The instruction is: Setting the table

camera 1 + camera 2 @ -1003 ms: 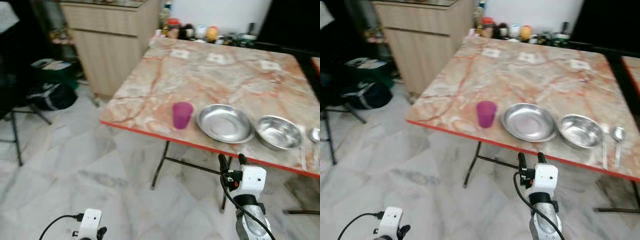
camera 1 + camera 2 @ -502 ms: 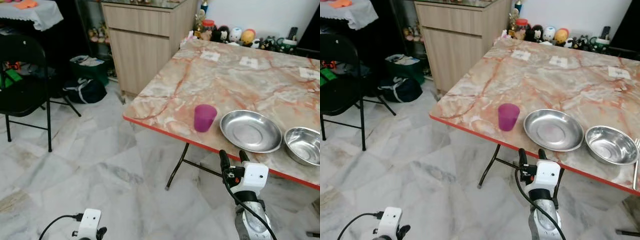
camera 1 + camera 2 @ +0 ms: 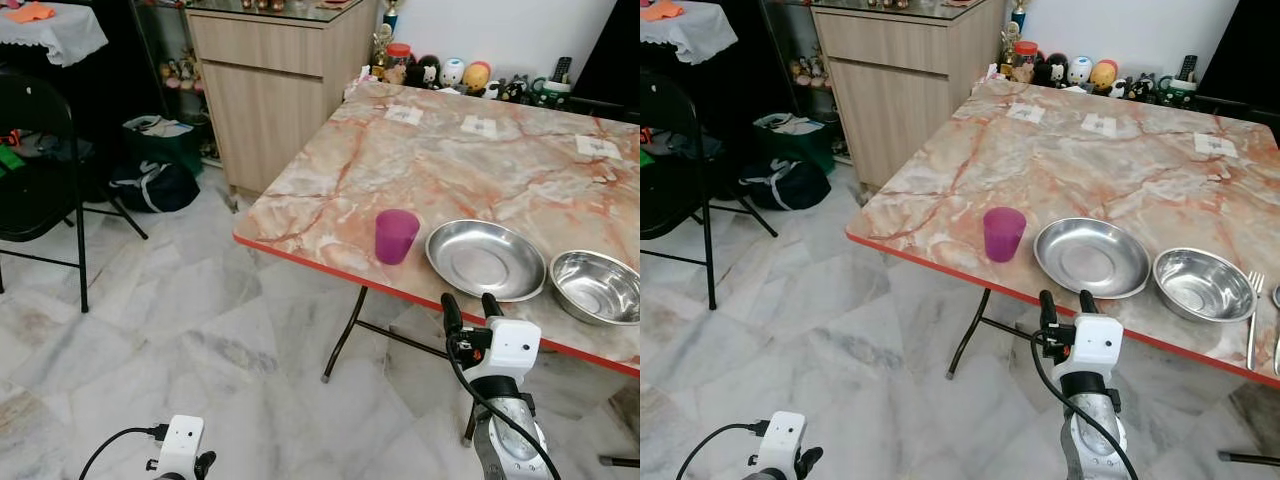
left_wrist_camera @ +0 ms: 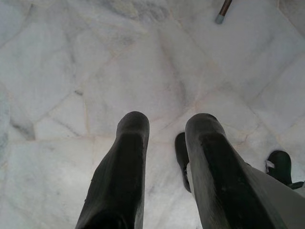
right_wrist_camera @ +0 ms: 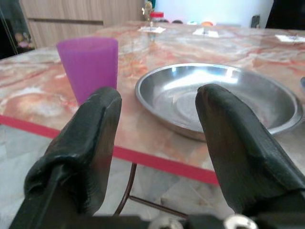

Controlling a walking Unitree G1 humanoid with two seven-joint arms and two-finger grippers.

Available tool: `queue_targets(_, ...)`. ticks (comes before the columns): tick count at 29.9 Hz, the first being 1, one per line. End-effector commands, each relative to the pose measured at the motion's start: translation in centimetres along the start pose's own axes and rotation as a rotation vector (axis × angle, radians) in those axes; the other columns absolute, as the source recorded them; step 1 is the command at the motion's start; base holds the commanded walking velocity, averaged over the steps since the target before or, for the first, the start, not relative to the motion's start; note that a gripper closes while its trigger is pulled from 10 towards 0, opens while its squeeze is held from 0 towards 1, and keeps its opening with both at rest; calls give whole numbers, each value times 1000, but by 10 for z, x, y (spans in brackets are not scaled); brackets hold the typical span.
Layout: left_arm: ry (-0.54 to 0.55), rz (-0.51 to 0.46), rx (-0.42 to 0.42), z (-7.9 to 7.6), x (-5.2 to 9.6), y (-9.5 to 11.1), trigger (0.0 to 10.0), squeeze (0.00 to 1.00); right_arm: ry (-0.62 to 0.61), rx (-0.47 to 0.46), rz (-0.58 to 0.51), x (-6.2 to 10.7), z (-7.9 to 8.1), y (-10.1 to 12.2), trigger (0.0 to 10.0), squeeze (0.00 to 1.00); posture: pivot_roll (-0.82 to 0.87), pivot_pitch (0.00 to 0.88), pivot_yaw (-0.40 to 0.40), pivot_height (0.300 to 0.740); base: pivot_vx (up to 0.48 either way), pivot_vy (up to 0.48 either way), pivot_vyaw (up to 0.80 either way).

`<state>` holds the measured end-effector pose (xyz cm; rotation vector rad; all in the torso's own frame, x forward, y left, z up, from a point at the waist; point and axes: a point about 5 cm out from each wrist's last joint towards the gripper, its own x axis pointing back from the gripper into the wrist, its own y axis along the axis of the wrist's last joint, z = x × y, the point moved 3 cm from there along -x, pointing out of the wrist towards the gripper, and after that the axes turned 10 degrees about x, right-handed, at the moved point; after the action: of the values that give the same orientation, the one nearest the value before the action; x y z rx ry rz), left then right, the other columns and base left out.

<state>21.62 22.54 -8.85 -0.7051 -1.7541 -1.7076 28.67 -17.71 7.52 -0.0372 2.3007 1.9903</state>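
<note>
Purple cup (image 3: 396, 236), steel plate (image 3: 486, 260), bowl (image 3: 597, 286) along table (image 3: 470, 165) edge.

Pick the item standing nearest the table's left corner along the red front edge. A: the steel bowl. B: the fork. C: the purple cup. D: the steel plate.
C: the purple cup stands closest to the left corner of the table, with the steel plate next to its right and the steel bowl beyond that.

Spoon (image 3: 1277, 300) cropped at frame edge
</note>
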Motion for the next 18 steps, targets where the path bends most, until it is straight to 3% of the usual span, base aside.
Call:
queue_targets(1, -5, 13, 5, -2, 1, -4, 10000, 0, -14, -8, -18, -4, -2, 7, 10000, 0, 36, 0, -23, 740, 0, 0, 0)
queue_targets(18, -13, 22, -10, -5, 2, -9, 10000, 0, -14, 4, -22, -4, -3, 9, 10000, 0, 38, 0, -21, 740, 219, 0, 0)
